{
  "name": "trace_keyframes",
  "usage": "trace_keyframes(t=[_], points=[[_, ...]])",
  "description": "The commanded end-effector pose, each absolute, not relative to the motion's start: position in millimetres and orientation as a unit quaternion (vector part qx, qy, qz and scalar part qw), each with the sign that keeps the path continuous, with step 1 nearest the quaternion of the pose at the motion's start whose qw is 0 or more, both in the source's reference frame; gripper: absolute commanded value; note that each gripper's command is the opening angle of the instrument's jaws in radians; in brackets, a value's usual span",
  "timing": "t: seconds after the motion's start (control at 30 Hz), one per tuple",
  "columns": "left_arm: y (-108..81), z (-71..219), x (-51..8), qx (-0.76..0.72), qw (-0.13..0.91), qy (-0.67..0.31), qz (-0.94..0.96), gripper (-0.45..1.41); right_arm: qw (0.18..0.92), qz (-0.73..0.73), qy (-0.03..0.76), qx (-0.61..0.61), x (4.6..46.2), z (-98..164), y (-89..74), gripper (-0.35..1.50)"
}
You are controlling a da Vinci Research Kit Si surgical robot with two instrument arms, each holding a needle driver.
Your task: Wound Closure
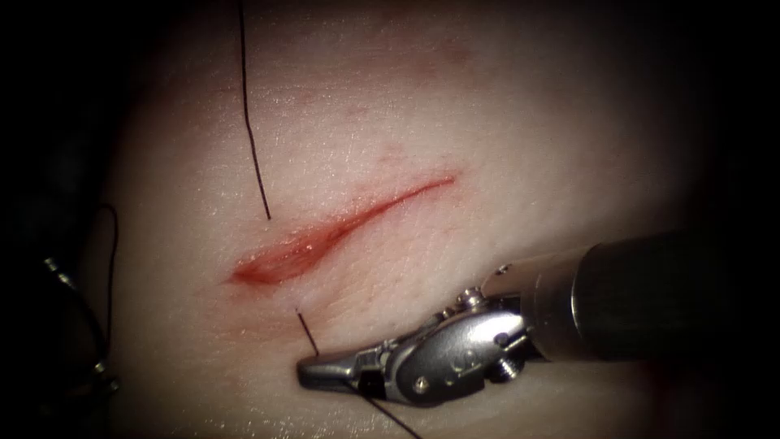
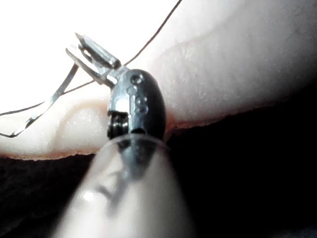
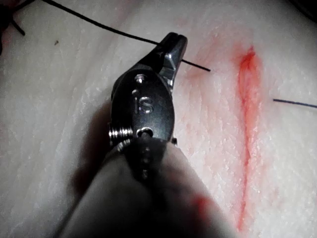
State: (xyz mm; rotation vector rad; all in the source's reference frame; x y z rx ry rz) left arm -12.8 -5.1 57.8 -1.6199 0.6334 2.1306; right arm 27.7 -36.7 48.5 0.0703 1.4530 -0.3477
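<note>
Two hands clenched: right hand (image 1: 313,370) low beside cut (image 1: 325,240) on thread (image 1: 307,333), left hand (image 2: 94,54) on needle (image 2: 47,106).

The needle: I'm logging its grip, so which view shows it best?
The left wrist view: the left tool holds the curved needle near one end, off the tissue. The endoscope view shows a dim glint at the tissue's left edge.

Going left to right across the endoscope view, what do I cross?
Left tool with the curved needle at the dark edge → long thread strand on the tissue → open cut with red fluid → right tool, jaws shut on the thread → its shaft.
</note>
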Motion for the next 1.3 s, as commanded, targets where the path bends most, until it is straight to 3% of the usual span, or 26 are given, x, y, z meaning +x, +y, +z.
trace_keyframes(t=[0.03,0.87,0.9,0.93,0.97,1.0,1.1,1.3], points=[[-5.8,58,-13.6,-0.578,0.195,0.225,0.760,-0.45,0.732,-0.159,0.661,0.038,27.6,49,-38.8,-0.35],[-5.5,58,-14.1,-0.575,0.198,0.225,0.761,-0.45,0.749,-0.196,0.617,0.145,24.7,48,-44.3,-0.35],[-5.3,58,-14.1,-0.576,0.198,0.223,0.761,-0.45,0.750,-0.189,0.616,0.152,24.6,48,-44.1,-0.18],[-5.1,58,-14.1,-0.576,0.199,0.222,0.761,-0.45,0.755,-0.179,0.612,0.155,24.5,48,-43.7,0.34],[-4.6,58,-14.1,-0.576,0.201,0.220,0.761,-0.45,0.780,-0.153,0.593,0.129,23.9,48,-42.0,1.15],[-4.5,58,-14.2,-0.576,0.201,0.219,0.761,-0.45,0.791,-0.139,0.585,0.117,23.6,48,-41.1,1.27],[-4.1,58,-14.4,-0.577,0.205,0.216,0.761,-0.45,0.812,-0.104,0.566,0.095,22.6,47,-38.7,1.37],[-4.0,57,-14.9,-0.579,0.204,0.215,0.760,-0.45,0.849,-0.063,0.525,-0.011,19.9,46,-31.7,1.45]])
